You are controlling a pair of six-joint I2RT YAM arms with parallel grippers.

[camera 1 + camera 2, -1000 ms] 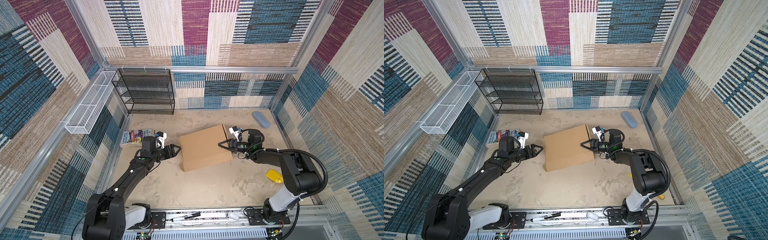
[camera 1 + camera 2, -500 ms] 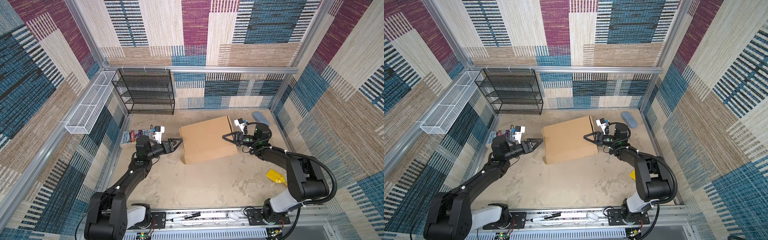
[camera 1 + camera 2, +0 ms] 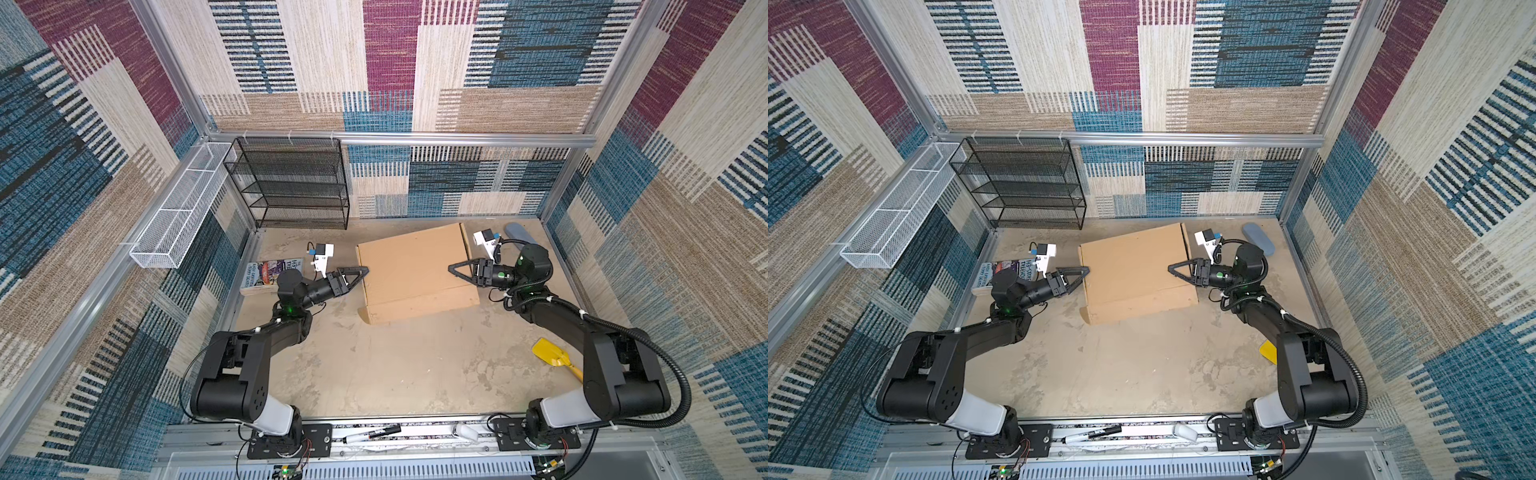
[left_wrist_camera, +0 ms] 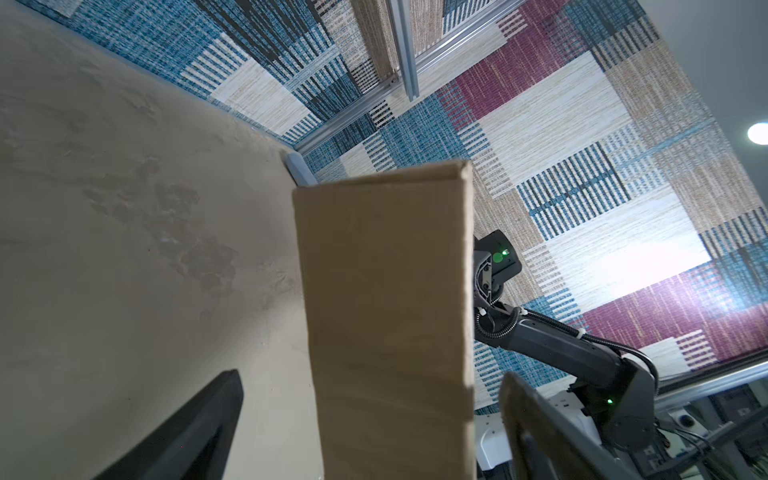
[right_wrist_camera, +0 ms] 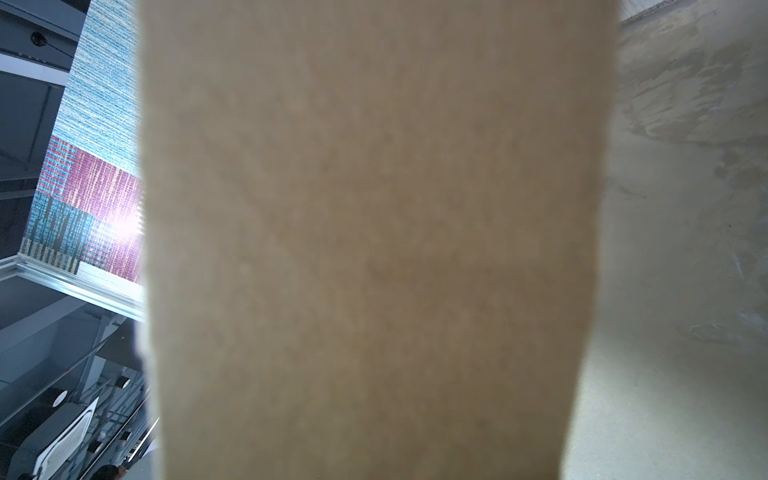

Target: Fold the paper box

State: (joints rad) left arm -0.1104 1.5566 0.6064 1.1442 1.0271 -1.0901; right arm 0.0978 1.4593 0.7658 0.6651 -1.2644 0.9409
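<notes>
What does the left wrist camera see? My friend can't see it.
A brown paper box end stands close up, between the open black fingers of the left gripper. Behind are the sandy table, the right arm and patchwork walls.

Bright, even light from above; crisp overhead views, one soft wrist view.

In both top views the floor (image 3: 395,365) is evenly lit, with faint, soft shadows and sharp detail to the corners. In the left wrist view a ceiling lamp (image 4: 758,134) glares and a bright patch washes out the wall (image 4: 640,257). In the right wrist view the paper box (image 5: 365,249) fills the frame, blurred and out of focus.
</notes>
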